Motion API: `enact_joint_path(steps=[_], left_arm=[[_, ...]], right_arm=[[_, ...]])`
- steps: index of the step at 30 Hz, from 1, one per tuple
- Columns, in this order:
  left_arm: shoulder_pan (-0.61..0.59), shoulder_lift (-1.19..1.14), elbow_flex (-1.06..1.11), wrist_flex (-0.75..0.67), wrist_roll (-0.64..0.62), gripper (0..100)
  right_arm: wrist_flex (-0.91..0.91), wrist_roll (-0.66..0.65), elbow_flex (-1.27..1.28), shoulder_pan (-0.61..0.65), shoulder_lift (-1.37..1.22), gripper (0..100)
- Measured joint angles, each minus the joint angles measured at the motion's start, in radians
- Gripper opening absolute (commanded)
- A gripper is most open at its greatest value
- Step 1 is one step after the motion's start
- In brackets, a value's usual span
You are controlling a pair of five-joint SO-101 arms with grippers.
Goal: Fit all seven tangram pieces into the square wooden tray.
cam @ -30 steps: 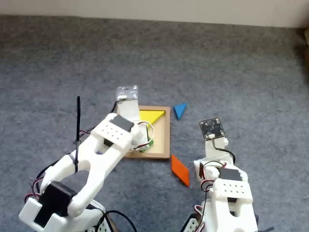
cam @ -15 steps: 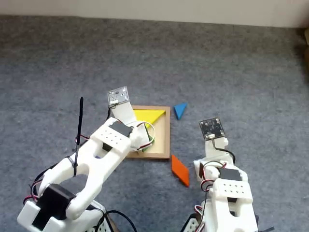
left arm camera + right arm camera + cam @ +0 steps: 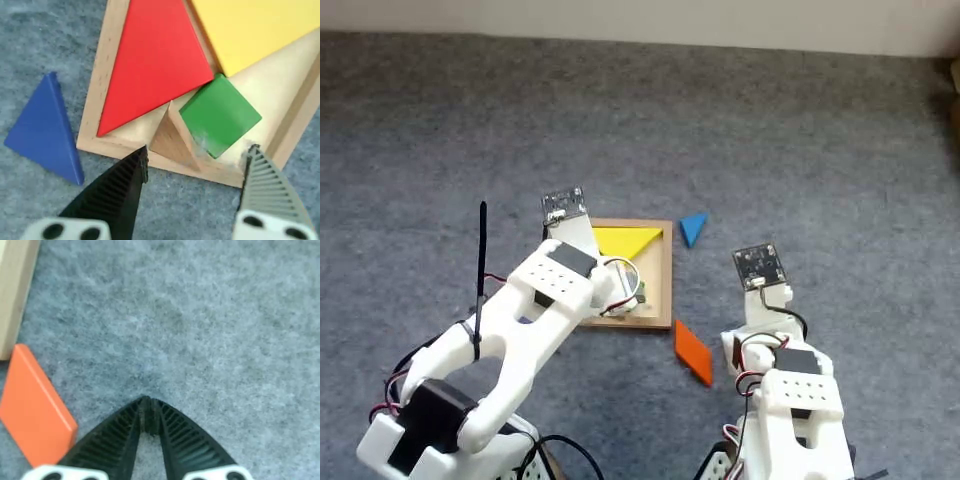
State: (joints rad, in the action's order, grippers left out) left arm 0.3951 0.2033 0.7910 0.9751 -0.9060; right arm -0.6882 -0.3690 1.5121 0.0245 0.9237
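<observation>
The square wooden tray point(image 3: 97, 85) holds a large red triangle point(image 3: 155, 60), a large yellow triangle point(image 3: 250, 27) and a green square point(image 3: 220, 115). The square lies askew next to a tan wooden triangle point(image 3: 170, 137) that stands tilted. My left gripper point(image 3: 197, 152) hangs open over the tray's edge, just above these two pieces, with nothing in it. A blue triangle point(image 3: 45, 132) lies on the carpet beside the tray. In the high view a small blue triangle point(image 3: 692, 228) and an orange parallelogram point(image 3: 693, 352) lie right of the tray point(image 3: 665, 285). My right gripper point(image 3: 148, 412) is shut and empty over carpet beside the orange parallelogram point(image 3: 35, 412).
Grey carpet point(image 3: 800, 140) covers the whole table and is open on the far side and to the right. The left arm point(image 3: 555, 280) covers much of the tray in the high view. The right arm point(image 3: 790, 390) stands at the near right.
The left arm's wrist has shifted a little over the tray. The right arm and the loose pieces have not moved.
</observation>
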Motion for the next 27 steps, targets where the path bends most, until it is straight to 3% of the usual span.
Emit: enact_joint_path(steps=[16, 23, 27], left_arm=[[0.0, 0.141, 0.006, 0.026, 0.0, 33], [0.0, 0.046, 0.064, -0.097, 0.0, 32], [0.0, 0.002, 0.064, -0.146, 0.0, 23]], right_arm=[[0.0, 0.0, 0.0, 0.0, 0.0, 2.3], [0.0, 0.0, 0.0, 0.0, 0.0, 2.3], [0.0, 0.0, 0.0, 0.0, 0.0, 2.3]])
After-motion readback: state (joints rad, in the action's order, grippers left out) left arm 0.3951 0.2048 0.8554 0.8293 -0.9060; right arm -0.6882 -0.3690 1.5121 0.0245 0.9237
